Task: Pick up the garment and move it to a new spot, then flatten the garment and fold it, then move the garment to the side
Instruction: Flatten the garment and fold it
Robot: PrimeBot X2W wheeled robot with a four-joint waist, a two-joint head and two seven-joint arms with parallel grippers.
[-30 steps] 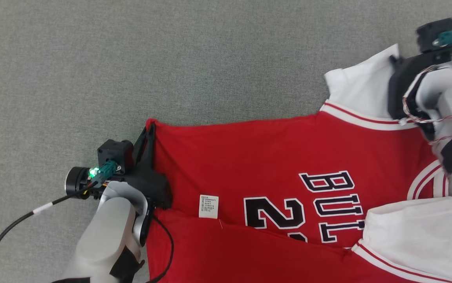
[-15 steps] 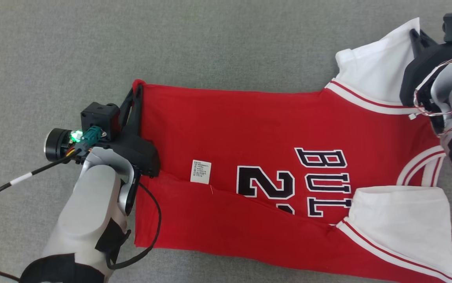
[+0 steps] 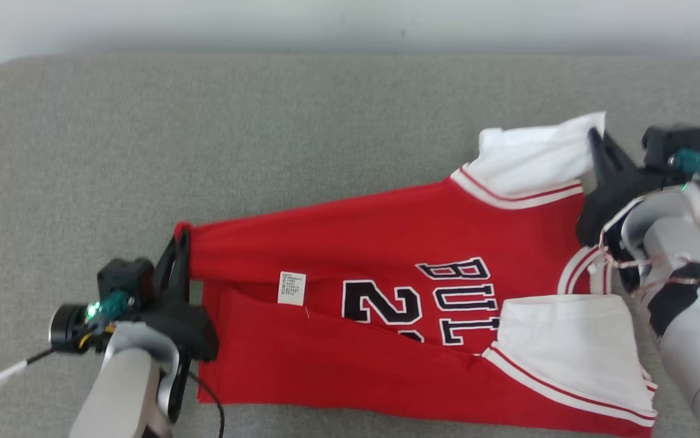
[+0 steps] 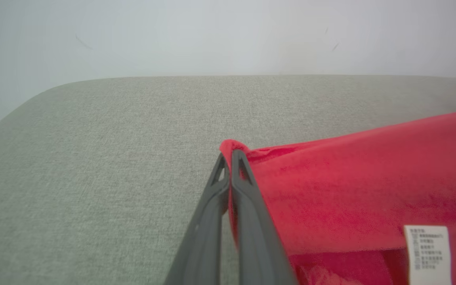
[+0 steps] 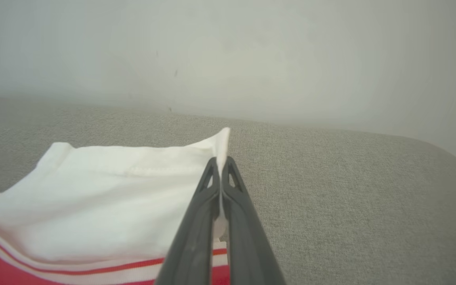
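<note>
Both of your hands are pressed together on cloth. The left hand (image 3: 182, 240) pinches the red hem corner of the garment (image 3: 386, 243), and in the left wrist view the two fingers (image 4: 247, 190) meet with the red fabric (image 4: 350, 190) nipped between them at the tip. The right hand (image 3: 593, 135) pinches the outer corner of the far white sleeve (image 3: 532, 159). Its wrist view shows the sleeve edge (image 5: 222, 142) standing up between the closed fingers (image 5: 196, 221).

What matters for the next move is the line between those two grips. The garment lies lengthwise across your front on the grey tabletop (image 3: 204, 134), with the hem at your left and the collar and sleeves at your right. You hold its far long edge at both ends. That edge is not square to you: it slants, with the right end lying further from you than the left.

The near half rests on the tabletop. A flap overlaps the printed front along a diagonal crease, just near of the care label (image 3: 291, 288), and the near sleeve (image 3: 568, 340) lies flat at your lower right.

My judgement is that any spreading or folding has to travel across this long axis, with both hands moving together. Bring the slant level first, or the fold will probably land skewed. Each arm is already at its own end, so there is no need to cross over.
</note>
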